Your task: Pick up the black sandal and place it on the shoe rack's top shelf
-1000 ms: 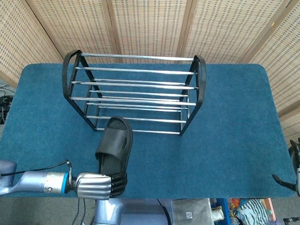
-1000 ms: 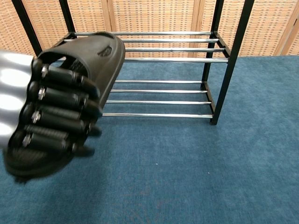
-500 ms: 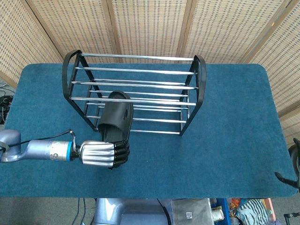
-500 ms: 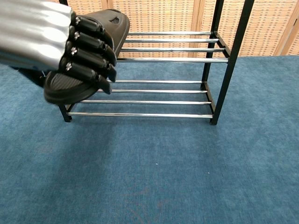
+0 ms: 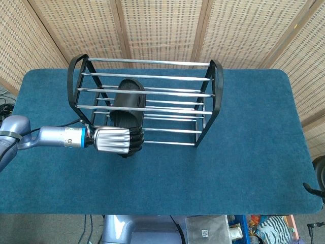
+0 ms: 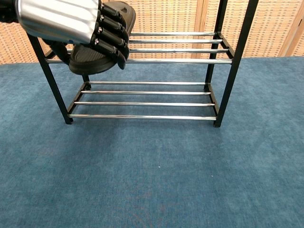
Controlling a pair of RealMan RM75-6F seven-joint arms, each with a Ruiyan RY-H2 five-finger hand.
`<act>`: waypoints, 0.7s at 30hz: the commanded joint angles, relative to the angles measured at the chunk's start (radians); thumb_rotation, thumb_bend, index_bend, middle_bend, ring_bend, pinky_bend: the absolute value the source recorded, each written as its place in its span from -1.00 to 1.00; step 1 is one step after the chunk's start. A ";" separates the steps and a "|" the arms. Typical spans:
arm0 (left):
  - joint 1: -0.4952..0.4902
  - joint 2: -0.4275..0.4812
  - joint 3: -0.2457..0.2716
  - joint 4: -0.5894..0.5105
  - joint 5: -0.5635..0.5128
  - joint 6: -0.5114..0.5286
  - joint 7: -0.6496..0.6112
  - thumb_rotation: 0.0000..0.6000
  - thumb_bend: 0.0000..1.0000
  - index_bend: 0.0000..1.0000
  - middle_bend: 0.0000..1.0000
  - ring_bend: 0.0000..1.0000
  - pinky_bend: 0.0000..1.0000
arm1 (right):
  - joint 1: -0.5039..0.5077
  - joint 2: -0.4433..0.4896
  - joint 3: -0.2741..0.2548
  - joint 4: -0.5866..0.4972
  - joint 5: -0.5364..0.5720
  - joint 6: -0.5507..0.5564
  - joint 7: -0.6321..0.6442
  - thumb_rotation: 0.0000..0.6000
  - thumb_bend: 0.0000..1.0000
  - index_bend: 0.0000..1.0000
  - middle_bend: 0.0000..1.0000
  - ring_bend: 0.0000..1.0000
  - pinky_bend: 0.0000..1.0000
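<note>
My left hand (image 5: pixel 118 140) grips the heel end of the black sandal (image 5: pixel 128 103), fingers wrapped around its sole. The sandal is raised, its toe reaching over the front bars of the shoe rack (image 5: pixel 216 89) on the rack's left half. In the chest view the left hand (image 6: pixel 71 20) sits at the top left, and the sandal (image 6: pixel 95 59) pokes out under it, level with the rack's (image 6: pixel 236 57) middle bars. Of the right arm only a dark part (image 5: pixel 317 189) shows at the head view's lower right edge, part of the right hand.
The rack stands on a blue carpeted table (image 5: pixel 254 152) in front of wicker screen panels (image 5: pixel 162 28). Chrome bars span the rack between black end frames. Bare carpet lies in front of the rack and to its right.
My left hand has lifted the sandal up and forward, from the table's near edge to over the rack's front bars. The right arm has slipped lower out of view.
</note>
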State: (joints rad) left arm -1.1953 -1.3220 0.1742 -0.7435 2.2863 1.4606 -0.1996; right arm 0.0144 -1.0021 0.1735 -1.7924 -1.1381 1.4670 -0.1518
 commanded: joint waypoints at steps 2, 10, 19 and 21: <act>-0.014 -0.049 0.012 0.112 -0.023 0.026 -0.061 1.00 -0.52 0.42 0.10 -0.06 -0.03 | 0.006 -0.006 0.009 0.005 0.020 -0.004 -0.011 1.00 -1.00 -1.00 -1.00 -1.00 -1.00; -0.010 -0.104 0.043 0.222 -0.043 0.049 -0.094 1.00 -0.52 0.42 0.00 -0.13 -0.03 | 0.008 -0.009 0.012 0.005 0.032 -0.003 -0.018 1.00 -1.00 -1.00 -1.00 -1.00 -1.00; 0.000 -0.115 0.074 0.280 -0.066 0.054 -0.089 1.00 -0.52 0.04 -0.46 -0.52 -0.17 | 0.007 -0.006 0.011 0.004 0.028 0.000 -0.011 1.00 -1.00 -1.00 -1.00 -1.00 -1.00; 0.002 -0.113 0.082 0.281 -0.070 0.061 -0.085 1.00 -0.52 -0.17 -0.62 -0.66 -0.27 | 0.006 -0.004 0.010 0.003 0.028 0.000 -0.009 1.00 -1.00 -1.00 -1.00 -1.00 -1.00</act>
State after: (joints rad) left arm -1.1944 -1.4359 0.2526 -0.4633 2.2185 1.5180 -0.2874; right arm 0.0205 -1.0068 0.1838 -1.7894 -1.1102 1.4673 -0.1609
